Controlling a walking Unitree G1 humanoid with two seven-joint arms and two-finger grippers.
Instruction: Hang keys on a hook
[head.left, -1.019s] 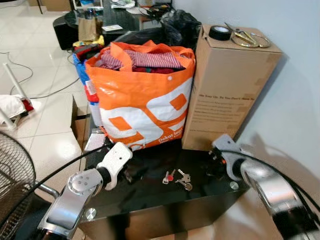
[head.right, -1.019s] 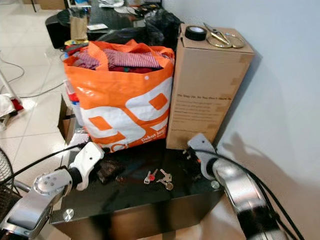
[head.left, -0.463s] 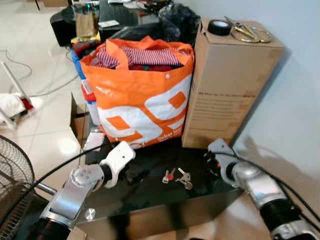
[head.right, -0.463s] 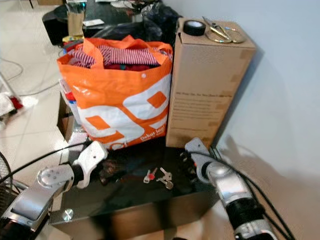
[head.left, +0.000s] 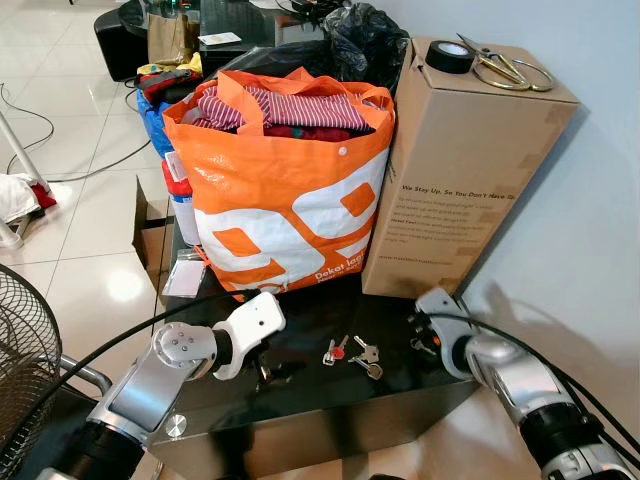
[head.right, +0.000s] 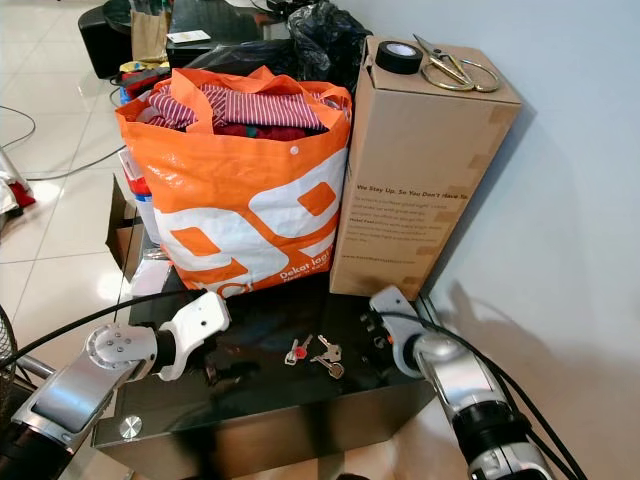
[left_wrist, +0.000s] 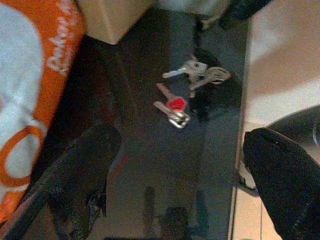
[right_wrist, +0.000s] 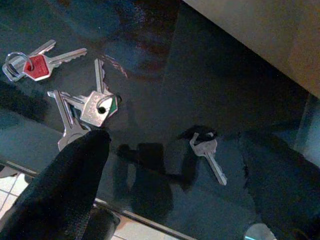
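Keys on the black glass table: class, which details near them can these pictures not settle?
- Box lettering: too small to read fully in the eye views.
- Orange bag: lower contents hidden by its wall; striped cloth shows on top.
- Left gripper: finger bodies cut off by the left wrist view's edge.

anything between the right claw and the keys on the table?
A single loose key. The right claw hangs open just above the black glass table, with the other keys lying loose beside one finger; the single key lies between the fingers.
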